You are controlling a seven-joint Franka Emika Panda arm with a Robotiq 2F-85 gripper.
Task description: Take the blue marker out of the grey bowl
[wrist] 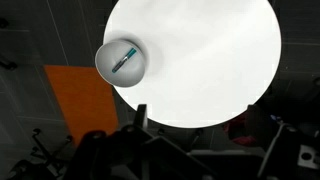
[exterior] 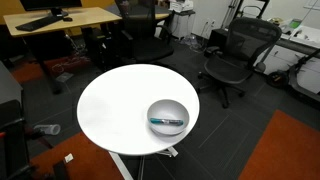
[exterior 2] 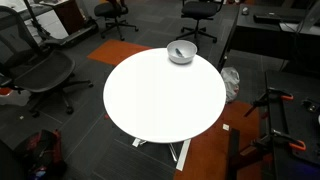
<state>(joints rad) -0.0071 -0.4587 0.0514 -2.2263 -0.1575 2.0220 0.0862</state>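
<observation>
In an exterior view the blue marker (exterior: 167,122) lies inside the grey bowl (exterior: 158,108) on the white table (exterior: 115,110), so nothing is done yet. In an exterior view the bowl (exterior 2: 181,52) is far away and no arm shows. The wrist view looks down from high up and shows the marker (wrist: 124,60) best. I cannot pick out the claw, so I cannot tell if it is wide or narrow.

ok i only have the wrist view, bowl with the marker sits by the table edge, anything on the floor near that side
Observer: Yes, a pale plastic bag lies on the floor beside the white table, near the grey bowl.
Operator: chairs close
Observer: A black office chair stands apart from the table.
Operator: marker sticking up
Observer: No, the blue marker lies low inside the bowl.
</observation>
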